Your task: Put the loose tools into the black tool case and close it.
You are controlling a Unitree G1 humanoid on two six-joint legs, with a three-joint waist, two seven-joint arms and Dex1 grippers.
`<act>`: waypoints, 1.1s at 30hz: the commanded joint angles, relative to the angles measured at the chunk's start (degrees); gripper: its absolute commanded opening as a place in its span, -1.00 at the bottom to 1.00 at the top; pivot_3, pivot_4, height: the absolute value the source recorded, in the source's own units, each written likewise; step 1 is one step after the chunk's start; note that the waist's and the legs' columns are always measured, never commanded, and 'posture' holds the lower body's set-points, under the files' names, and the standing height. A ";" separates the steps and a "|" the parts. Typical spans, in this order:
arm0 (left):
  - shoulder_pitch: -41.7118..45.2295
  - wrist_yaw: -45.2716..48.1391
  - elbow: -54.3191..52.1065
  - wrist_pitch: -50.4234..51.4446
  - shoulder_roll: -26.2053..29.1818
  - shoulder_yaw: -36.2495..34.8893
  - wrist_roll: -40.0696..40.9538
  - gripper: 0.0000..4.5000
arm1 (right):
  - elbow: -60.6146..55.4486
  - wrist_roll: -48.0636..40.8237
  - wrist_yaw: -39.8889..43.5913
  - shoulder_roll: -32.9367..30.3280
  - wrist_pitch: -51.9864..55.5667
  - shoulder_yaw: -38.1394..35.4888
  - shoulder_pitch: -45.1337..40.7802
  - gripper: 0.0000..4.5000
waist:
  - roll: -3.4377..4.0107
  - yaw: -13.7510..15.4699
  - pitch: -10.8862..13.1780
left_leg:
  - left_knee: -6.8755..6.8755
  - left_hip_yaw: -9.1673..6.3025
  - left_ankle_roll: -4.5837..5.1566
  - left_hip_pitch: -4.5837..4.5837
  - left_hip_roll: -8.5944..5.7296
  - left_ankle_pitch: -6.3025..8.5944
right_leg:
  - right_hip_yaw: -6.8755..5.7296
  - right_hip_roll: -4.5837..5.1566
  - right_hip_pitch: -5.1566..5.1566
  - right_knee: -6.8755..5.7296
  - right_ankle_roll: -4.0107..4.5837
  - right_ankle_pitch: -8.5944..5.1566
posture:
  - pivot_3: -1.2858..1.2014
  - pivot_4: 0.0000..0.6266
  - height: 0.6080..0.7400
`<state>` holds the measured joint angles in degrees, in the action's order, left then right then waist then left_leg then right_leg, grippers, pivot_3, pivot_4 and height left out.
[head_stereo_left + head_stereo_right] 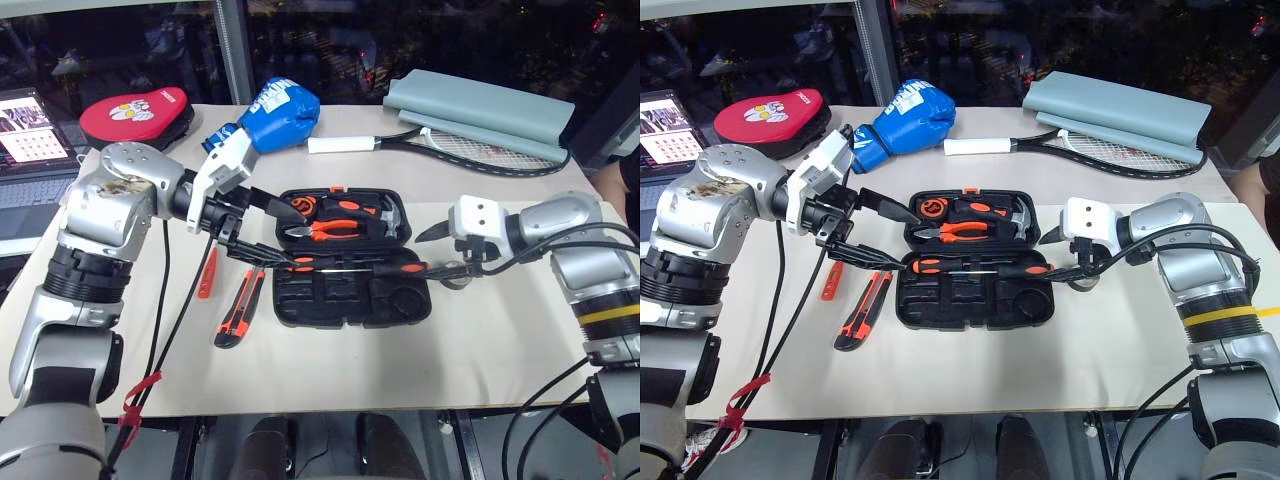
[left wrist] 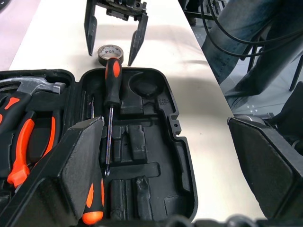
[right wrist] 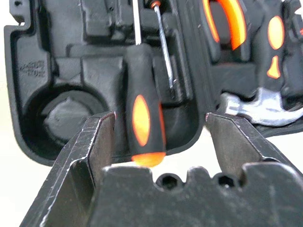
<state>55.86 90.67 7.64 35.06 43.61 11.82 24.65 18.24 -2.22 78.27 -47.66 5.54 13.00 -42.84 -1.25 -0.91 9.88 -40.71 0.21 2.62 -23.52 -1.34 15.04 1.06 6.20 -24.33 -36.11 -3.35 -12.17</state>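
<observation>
The black tool case (image 1: 352,262) lies open at frame centre on the bench (image 1: 500,340), two screwdrivers (image 1: 385,268) lying across its near half. The right claw (image 1: 452,262) gapes empty at the case's right edge, above the grey tape roll (image 2: 110,53). The left claw (image 1: 268,232) hangs wide open, empty, over the left edge. The utility knife (image 1: 240,309) and the tester screwdriver (image 1: 208,274) lie on open bench lower left

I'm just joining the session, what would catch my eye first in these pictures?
The open black tool case at the table's centre, orange-handled tools in its far half, two screwdrivers across its middle. Both open grippers flank it: left gripper, right gripper. A blue boxing glove lies behind.
</observation>
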 commanded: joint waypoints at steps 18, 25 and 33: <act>1.18 -0.57 -1.12 -0.69 0.64 -1.38 -0.18 1.00 | 0.20 1.59 0.31 4.38 -0.93 0.30 -2.49 -0.54 | 0.00 -0.09 0.00 | 0.00 -0.01 0.00 0.00 -0.01 0.00 | 0.00 0.00 -0.01 -0.03 0.00 0.00 | 0.03 -0.52 0.94; 1.30 -0.73 -0.90 -0.84 0.60 -1.38 -0.25 1.00 | -0.21 1.15 1.70 2.63 -1.61 -0.15 -1.76 -0.54 | 0.01 0.01 0.00 | 0.00 -0.01 0.00 -0.01 -0.01 0.00 | 0.00 0.00 -0.01 -0.03 0.00 0.00 | 0.03 -0.52 0.94; 1.98 -1.16 -0.12 -1.36 -0.44 -1.09 -0.50 1.00 | 0.88 1.49 1.83 1.94 -1.67 0.15 -2.75 -0.10 | 0.01 -0.01 0.00 | 0.00 -0.01 0.00 0.00 -0.01 0.00 | 0.00 0.00 -0.01 -0.03 0.00 0.00 | 0.03 -0.52 0.94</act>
<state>56.01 89.52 7.71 34.94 43.11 11.82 24.24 19.71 -0.22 79.89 -44.83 4.22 14.68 -44.05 -1.24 -0.91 9.88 -40.71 0.20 2.61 -23.52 -1.35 15.04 1.06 6.20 -24.34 -36.14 -3.35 -12.17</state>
